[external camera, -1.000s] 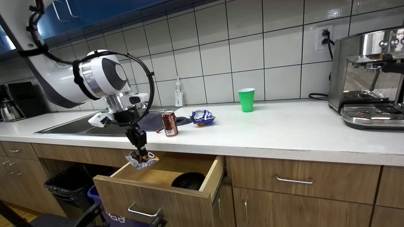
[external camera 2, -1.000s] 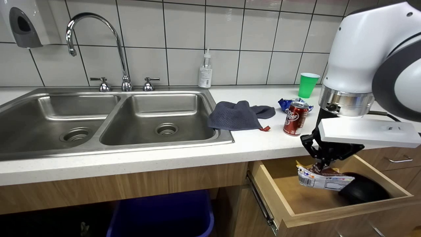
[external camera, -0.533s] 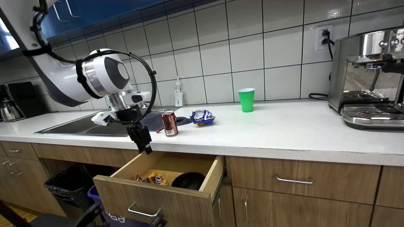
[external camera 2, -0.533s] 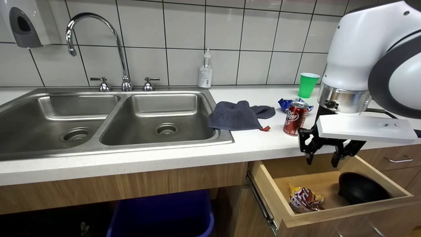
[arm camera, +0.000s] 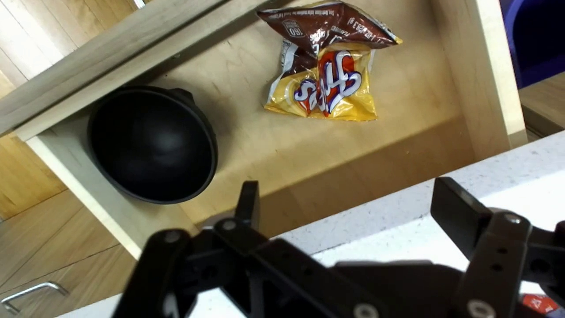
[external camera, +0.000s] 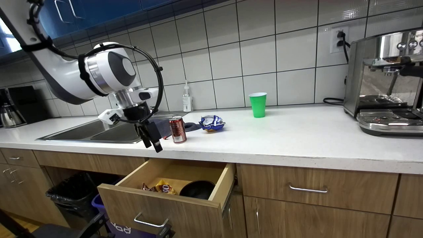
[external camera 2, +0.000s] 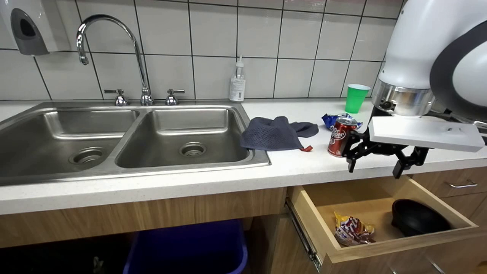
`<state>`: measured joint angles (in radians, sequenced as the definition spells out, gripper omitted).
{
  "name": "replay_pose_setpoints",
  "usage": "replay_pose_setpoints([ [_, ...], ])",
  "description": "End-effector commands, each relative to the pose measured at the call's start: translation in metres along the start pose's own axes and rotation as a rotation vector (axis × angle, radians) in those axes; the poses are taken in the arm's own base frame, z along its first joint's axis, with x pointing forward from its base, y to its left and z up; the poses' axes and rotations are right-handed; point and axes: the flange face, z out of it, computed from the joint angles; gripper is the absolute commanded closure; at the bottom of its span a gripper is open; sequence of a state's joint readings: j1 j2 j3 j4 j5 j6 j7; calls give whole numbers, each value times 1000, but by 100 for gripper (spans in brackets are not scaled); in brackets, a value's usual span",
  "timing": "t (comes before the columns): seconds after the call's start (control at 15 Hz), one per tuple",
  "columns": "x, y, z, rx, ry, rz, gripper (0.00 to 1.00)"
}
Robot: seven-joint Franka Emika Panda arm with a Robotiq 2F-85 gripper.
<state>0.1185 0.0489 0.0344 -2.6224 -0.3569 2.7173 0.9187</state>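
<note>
**Snack bag (external camera 2: 353, 231) in the drawer (external camera 2: 403, 242), gripper (external camera 2: 374, 173) spread wide above**

At my far left a white-and-gray dispenser (external camera 2: 28, 42) hangs on the tiles (external camera 2: 163, 38), then a chrome faucet (external camera 2: 140, 64) curves over a double steel sink (external camera 2: 192, 125). A blue-purple bin (external camera 2: 188, 245) stands below the counter (external camera 2: 296, 163). Behind the sink's right corner a clear pump bottle (external camera 2: 237, 85) stands upright near the tiles, and a dark gray cloth (external camera 2: 272, 135) lies bunched across the sink's right rim. Further right I see a crumpled blue wrapper (external camera 2: 329, 121), and in front of it a red soda can (external camera 2: 338, 140), upright. Below them the brown-and-yellow snack bag lies crumpled on the drawer floor, in the front corner to my left. A green cup (external camera 2: 356, 99) stands back by the tiles. Next comes the gripper, its grip released, the fingers (arm camera: 459, 212) well apart; it hangs above the drawer near the counter's front edge, well clear of the bag. Right of the bag, and apart from it, a black bowl (external camera 2: 418, 219) sits with its hollow showing in the wrist view. At the far right, in an exterior view, a steel espresso machine (external camera: 390, 86) stands on the counter.
</note>
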Motion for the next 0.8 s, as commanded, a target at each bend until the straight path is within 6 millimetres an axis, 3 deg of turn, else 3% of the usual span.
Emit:
replay_pose_setpoints([
  [0.0, 8, 13, -21, 4, 8, -3, 0],
  [0.73, 49, 28, -51, 29, 71, 15, 0],
])
